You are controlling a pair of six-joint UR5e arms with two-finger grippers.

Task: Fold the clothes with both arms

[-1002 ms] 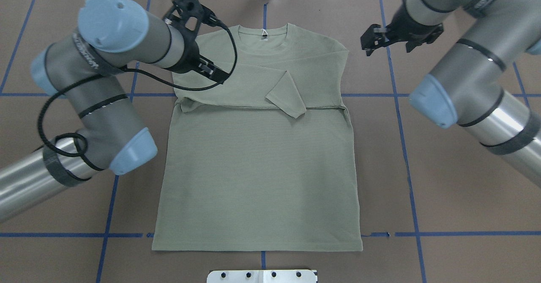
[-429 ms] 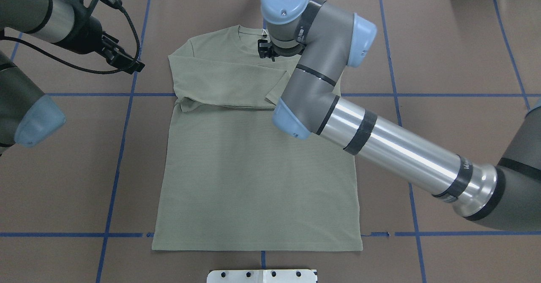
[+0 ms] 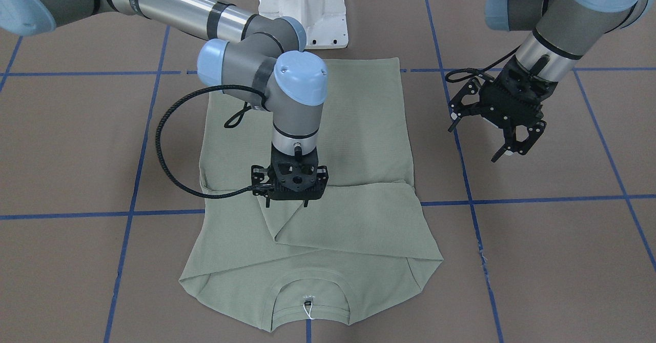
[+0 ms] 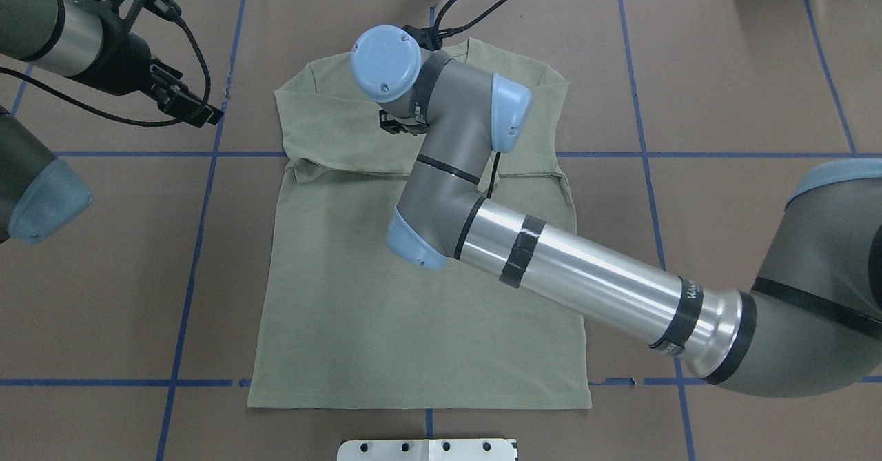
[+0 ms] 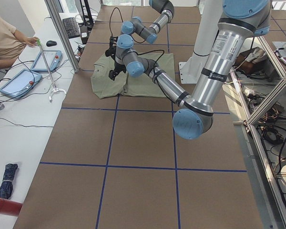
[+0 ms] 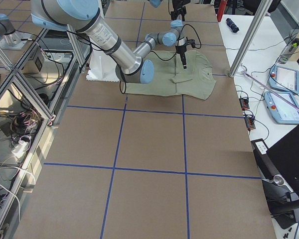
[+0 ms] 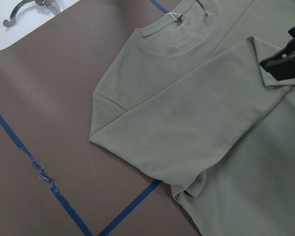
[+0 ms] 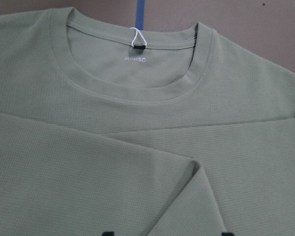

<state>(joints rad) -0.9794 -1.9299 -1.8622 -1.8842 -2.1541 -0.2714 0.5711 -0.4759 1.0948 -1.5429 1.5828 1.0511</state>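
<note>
The shirt (image 4: 386, 295) lies flat on the worktop (image 4: 723, 103), collar away from the robot, sleeves (image 3: 359, 225) crossed over the chest. The right end effector (image 3: 288, 200) is above that crossing. The left end effector (image 3: 505, 145) is clear of the shirt, on the robot's left.

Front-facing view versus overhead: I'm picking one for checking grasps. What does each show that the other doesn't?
Only front-facing: the right gripper, jaws open over the folded sleeves, and the collar's white tag loop. Only overhead: the whole hem; there the right arm mostly hides its own gripper and the tag loop. Both: the green shirt flat on the table, and the left gripper open, off to the side of the cloth.
</note>
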